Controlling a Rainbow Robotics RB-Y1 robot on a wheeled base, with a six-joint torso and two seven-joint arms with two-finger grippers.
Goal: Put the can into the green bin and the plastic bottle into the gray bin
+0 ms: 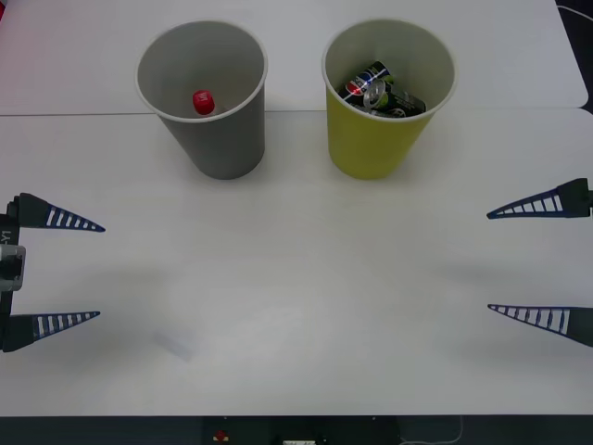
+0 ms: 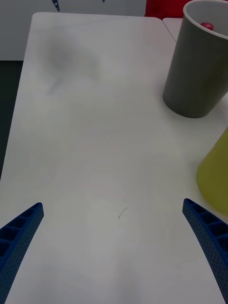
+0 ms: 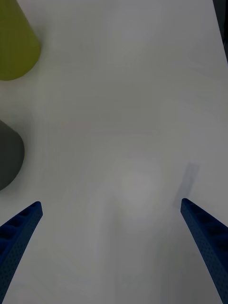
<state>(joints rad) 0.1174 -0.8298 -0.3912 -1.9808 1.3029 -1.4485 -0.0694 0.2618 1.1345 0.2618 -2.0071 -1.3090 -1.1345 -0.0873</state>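
the gray bin [image 1: 206, 102] stands upright near the far edge of the white table [image 1: 296, 306], toward the left side, and the green bin [image 1: 384, 102] stands upright just beside it to the right, the two apart with a strip of bare table between them. inside the gray bin the red cap of the plastic bottle [image 1: 203, 102] shows against the inner wall; the rest of the bottle is hidden by the bin's depth. in the right wrist view the same red cap [image 2: 206, 26] peeks just above the gray bin's white rim [image 2: 204, 19]. inside the green bin lie crushed cans [image 1: 382, 90], dark with blue, red and silver marks, resting below the rim.

the left gripper [image 1: 79, 271] hovers at the left edge of the table, well apart from both bins, its two blue ribbed fingers [image 1: 65, 221] spread wide and grasping nothing. the right gripper [image 1: 514, 261] sits at the right edge of the table, likewise released, with its fingers [image 1: 533, 206] wide apart and nothing between them. in each wrist view the fingers sit at the two corners over bare table, the bins off to one side.
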